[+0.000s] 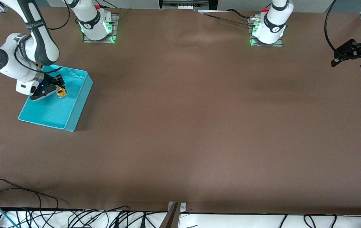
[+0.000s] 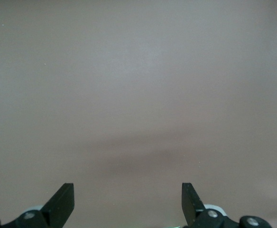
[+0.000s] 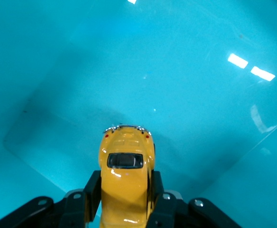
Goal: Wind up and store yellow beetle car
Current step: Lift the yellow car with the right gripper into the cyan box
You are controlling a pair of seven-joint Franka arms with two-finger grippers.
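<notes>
The yellow beetle car [image 3: 125,178] is a small rounded toy with a dark window, held between the black fingers [image 3: 92,190] of my right gripper [image 1: 60,89], which is shut on its sides. In the front view the car [image 1: 61,92] hangs over the inside of the turquoise bin [image 1: 78,104], at the right arm's end of the table. The right wrist view shows the bin floor [image 3: 176,71] below the car. My left gripper [image 1: 350,55] waits open over the left arm's end of the table, its fingertips [image 2: 62,202] wide apart above bare brown surface.
The brown table [image 1: 199,126] spreads between the two arms. Black cables [image 1: 72,218] lie along the edge nearest the front camera. A metal bracket [image 1: 174,215] sticks up at the middle of that edge.
</notes>
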